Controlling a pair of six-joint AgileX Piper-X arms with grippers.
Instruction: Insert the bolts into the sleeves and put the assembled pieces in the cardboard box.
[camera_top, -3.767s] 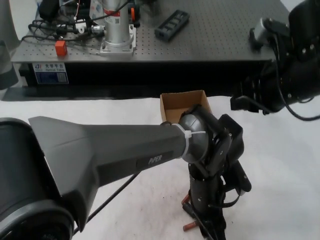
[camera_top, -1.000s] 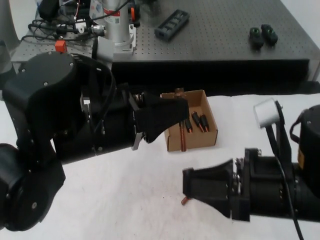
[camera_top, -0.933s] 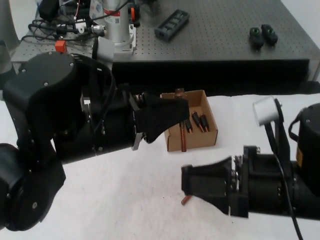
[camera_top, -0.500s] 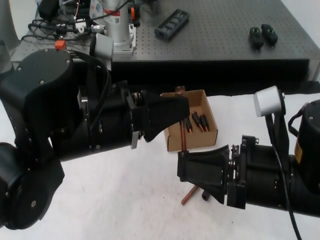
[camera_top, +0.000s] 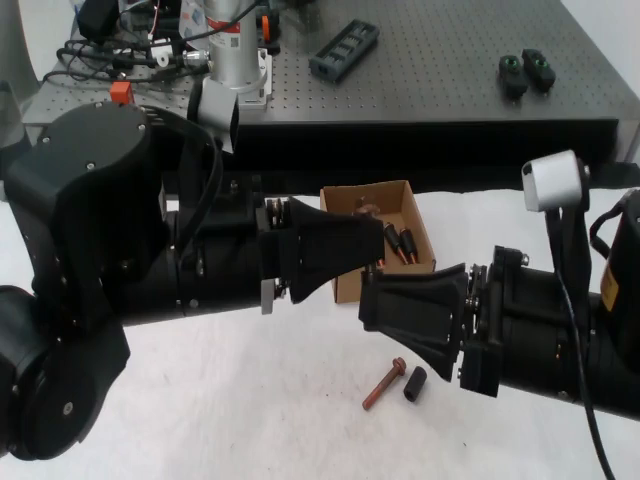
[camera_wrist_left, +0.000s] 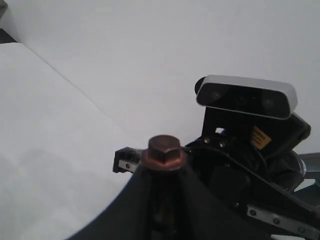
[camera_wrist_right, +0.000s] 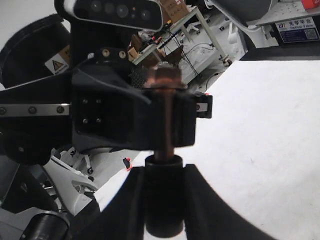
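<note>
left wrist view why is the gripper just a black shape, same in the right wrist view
Left wrist view: the bright backdrop backlights the left gripper, leaving a dark silhouette, though the bolt head catches light. Right wrist view: likewise, right gripper and sleeve are dark while the bolt shank glints.

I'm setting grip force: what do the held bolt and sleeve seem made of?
The bolt looks like copper-coloured metal, perhaps plated steel: reddish sheen on shank and hex head. The sleeve is matte black, possibly plastic, rubber or blackened metal; no glint settles it.

No readable text — none legible
</note>
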